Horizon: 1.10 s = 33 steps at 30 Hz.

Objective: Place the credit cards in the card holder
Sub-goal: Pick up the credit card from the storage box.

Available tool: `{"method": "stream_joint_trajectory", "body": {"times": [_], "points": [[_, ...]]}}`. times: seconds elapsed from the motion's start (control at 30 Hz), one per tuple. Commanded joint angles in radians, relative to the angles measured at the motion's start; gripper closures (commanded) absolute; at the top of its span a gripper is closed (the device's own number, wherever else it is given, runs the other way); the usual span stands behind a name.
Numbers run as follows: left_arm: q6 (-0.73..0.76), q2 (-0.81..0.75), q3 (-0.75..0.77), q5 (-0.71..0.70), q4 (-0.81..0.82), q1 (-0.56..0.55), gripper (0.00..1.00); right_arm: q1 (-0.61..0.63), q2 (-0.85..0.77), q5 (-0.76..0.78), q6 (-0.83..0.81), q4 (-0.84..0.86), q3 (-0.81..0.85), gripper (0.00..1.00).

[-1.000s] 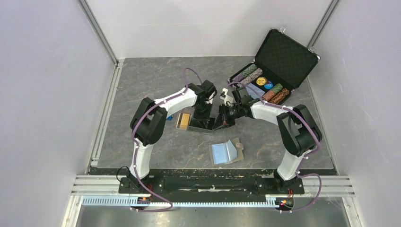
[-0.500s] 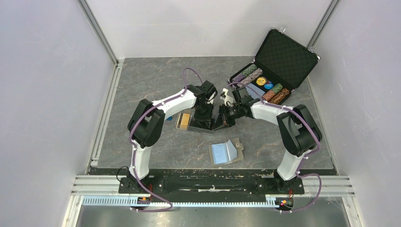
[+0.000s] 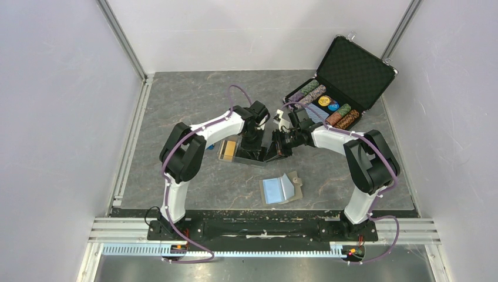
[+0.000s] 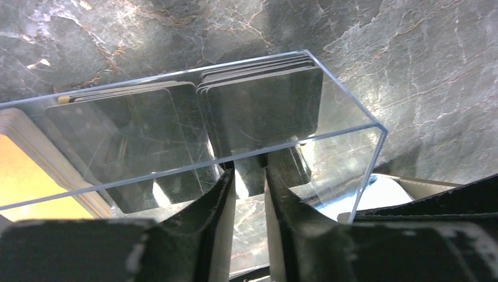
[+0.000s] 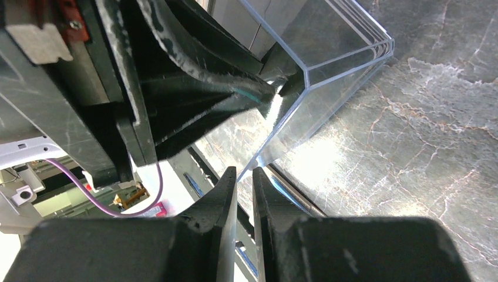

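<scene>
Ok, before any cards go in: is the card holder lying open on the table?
Yes, the card holder lies unfolded on the table, its pale blue inside facing up.

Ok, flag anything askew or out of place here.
Nothing is spilled or damaged. The black cards sit unevenly fanned in the clear tray, and the card holder lies splayed open with one flap raised.

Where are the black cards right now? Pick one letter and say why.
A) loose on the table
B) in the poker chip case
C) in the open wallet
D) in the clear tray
D: the left wrist view shows the black cards stacked inside the clear tray, while the wallet lies open on the table, apart from the tray.
</scene>
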Motion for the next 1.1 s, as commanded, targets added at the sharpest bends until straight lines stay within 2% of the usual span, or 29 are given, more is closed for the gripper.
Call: {"method": "stream_joint_trajectory", "body": {"times": [0.0,0.1,0.2,0.33,0.5,0.73,0.8,0.9,0.93,1.03,1.07], "points": [[-0.007,-0.036,0.005,-0.01,0.021,-0.002,0.59,0.013,-0.005,-0.01,-0.027,0.008,-0.001,0.85],[-0.03,-0.088,-0.013,-0.031,0.053,0.0,0.43,0.013,-0.005,-0.01,-0.027,0.008,-0.003,0.85],[-0.048,-0.131,-0.05,-0.049,0.094,0.007,0.4,0.013,-0.003,-0.01,-0.027,0.008,-0.005,0.85],[-0.064,-0.144,-0.099,-0.024,0.129,0.036,0.42,0.013,-0.003,-0.01,-0.026,0.009,-0.005,0.85],[-0.062,-0.091,-0.119,0.058,0.158,0.044,0.47,0.013,-0.004,-0.009,-0.027,0.01,-0.006,0.86],[-0.067,-0.039,-0.112,0.137,0.181,0.037,0.63,0.013,-0.004,-0.006,-0.028,0.01,-0.008,0.86],[-0.066,-0.035,-0.1,0.156,0.182,0.03,0.7,0.013,-0.002,-0.006,-0.028,0.009,-0.008,0.86],[-0.064,-0.036,-0.091,0.16,0.181,0.026,0.89,0.013,-0.002,-0.006,-0.028,0.009,-0.005,0.86],[-0.059,-0.037,-0.086,0.148,0.171,0.026,0.92,0.013,-0.001,-0.006,-0.028,0.008,-0.004,0.86],[-0.04,-0.035,-0.06,0.096,0.12,0.024,0.92,0.014,-0.004,-0.006,-0.03,0.009,-0.006,0.86],[-0.034,-0.036,-0.055,0.084,0.107,0.024,0.88,0.014,-0.004,-0.006,-0.029,0.01,-0.007,0.86]]}}
